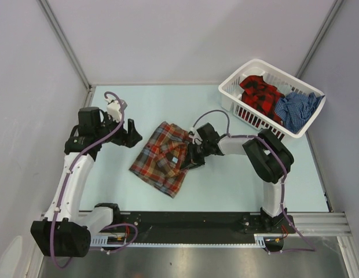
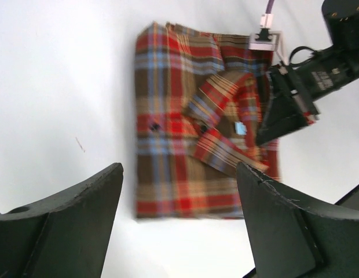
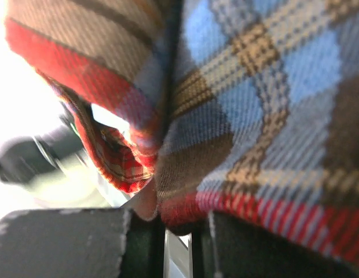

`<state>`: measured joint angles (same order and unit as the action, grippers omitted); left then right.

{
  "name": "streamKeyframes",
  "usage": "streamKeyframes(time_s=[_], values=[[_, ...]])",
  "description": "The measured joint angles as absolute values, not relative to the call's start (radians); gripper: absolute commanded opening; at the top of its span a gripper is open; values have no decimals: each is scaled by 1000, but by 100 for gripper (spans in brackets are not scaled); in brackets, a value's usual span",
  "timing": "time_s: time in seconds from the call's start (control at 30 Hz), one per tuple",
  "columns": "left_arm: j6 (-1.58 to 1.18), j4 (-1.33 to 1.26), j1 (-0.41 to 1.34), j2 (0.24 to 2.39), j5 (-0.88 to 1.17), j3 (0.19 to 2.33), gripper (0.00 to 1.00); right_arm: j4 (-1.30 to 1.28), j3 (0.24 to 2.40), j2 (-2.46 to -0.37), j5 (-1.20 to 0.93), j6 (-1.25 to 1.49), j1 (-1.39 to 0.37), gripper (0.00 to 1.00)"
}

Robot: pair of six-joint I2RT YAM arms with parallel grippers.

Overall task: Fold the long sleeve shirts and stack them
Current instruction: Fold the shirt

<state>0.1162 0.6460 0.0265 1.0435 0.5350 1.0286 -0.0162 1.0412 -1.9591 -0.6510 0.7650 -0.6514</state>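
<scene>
The brown shirt (image 1: 165, 157) lies near the middle of the table (image 1: 226, 185), turned a little and already gathered into a rough rectangle. One loose flap with a small pale label lies on top of it. The right gripper (image 1: 189, 155) is low at the shirt's 3 o'clock edge. In the right wrist view its jaws are almost together with a fold of plaid going down between them, so I judge it is pinching this edge. That view is very close and blurred, so I cannot say how much cloth it holds.

The left gripper (image 1: 133, 133) hangs above the table at about 10 o'clock from the shirt, not touching it. Its jaws stand wide apart with nothing between them.

The red shirt (image 1: 260, 92) and the blue shirt (image 1: 295, 109) lie crumpled in the basket (image 1: 255, 116) at the table's 2 o'clock corner.

The step in hand seems to be the folding of the first shirt, and no stack is begun yet. The next move probably calls for carrying the pinched edge toward 9 o'clock over the body and laying it flat before letting go. The left gripper may need to press the 9 o'clock side, because soft cloth slides easily when it is pulled.
</scene>
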Motion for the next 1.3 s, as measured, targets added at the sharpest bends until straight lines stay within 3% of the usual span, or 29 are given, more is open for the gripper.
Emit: streamKeyframes(time_s=[0.23,0.5,0.67,0.97,1.03,1.27,1.3], values=[[167,664,-19,1057,552,1024,87,-629,1237,-1979,-773,-54,-627,0],[173,666,-95,1157,619,1008,87,-1277,1854,-2334,-634,-844,-616,0],[174,664,-173,1208,665,991,86,-1418,2075,-2417,-471,-1183,-667,0],[150,638,-263,1377,715,976,78,-1429,2029,-2370,-157,-1655,-827,0],[148,635,-263,1411,717,976,77,-1402,1987,-2347,-87,-1739,-860,4],[164,631,-263,1457,720,957,78,-1346,2027,-2353,2,-1806,-879,50],[171,630,-263,1457,722,957,79,-1319,2057,-2362,4,-1789,-874,52]])
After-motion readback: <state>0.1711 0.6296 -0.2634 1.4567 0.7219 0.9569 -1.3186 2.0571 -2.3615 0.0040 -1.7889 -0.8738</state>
